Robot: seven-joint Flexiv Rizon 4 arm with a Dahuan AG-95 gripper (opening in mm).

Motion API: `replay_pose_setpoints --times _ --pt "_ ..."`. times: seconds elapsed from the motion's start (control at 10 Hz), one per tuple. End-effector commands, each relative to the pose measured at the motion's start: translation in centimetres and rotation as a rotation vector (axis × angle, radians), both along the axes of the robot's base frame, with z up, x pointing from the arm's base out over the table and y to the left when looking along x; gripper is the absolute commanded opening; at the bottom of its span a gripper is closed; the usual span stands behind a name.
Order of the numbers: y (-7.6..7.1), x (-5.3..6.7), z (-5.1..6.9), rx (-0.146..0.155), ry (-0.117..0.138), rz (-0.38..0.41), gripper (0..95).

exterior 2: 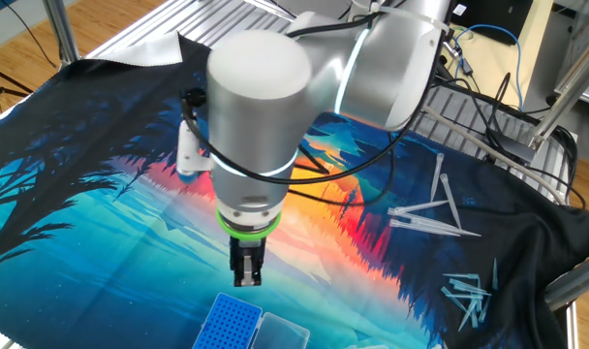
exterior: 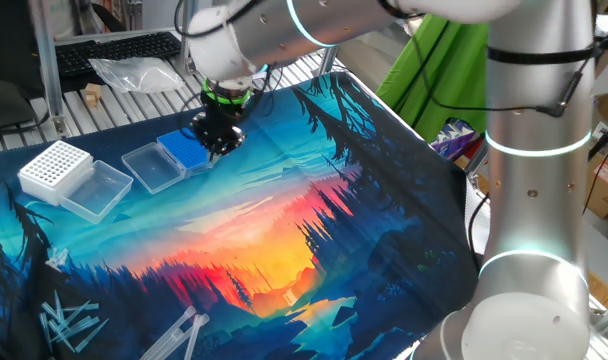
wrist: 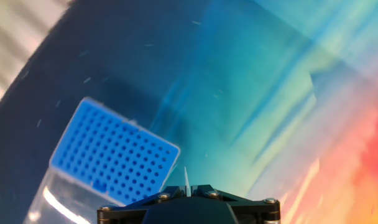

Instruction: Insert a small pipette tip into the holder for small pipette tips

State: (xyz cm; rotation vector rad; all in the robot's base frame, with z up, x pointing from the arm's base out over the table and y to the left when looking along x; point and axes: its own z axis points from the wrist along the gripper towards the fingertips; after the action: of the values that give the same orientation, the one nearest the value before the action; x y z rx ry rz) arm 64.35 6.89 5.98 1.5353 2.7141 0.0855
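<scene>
No readable labels or writing anywhere. Gripper (exterior 2: 248, 276) points straight down, jaws pinched nearly shut on a small pipette tip (wrist: 186, 180), a thin clear sliver standing upright between them, long axis vertical. Blue holder (exterior: 184, 151) sits just beside the gripper, near the desk's far edge in one fixed view, clear lid (exterior: 150, 166) flipped open flat alongside. Tip isn't in the grid yet. White rack (exterior: 54, 167) stands farther along that edge.

White rack (exterior: 54, 166) w/ bigger holes sitting far left on the sunset-print mat (exterior: 284, 230), clear lid (exterior: 96, 190) lying open beside it. Keyboard (exterior: 114, 50) and plastic bag (exterior: 134, 72) resting behind.
</scene>
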Motion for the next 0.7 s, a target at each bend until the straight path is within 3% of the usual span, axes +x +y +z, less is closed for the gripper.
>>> replay_pose_setpoints --times 0.1,0.3,0.6,0.7 --pt "1.29 -0.55 -0.74 0.083 0.060 -0.254 0.0" --pt "1.59 -0.62 -0.64 0.127 0.068 -0.266 0.0" --pt "1.91 -0.63 -0.70 0.161 0.074 -0.280 0.0" --pt "2.02 -0.65 -0.79 0.214 0.115 -0.306 0.0"
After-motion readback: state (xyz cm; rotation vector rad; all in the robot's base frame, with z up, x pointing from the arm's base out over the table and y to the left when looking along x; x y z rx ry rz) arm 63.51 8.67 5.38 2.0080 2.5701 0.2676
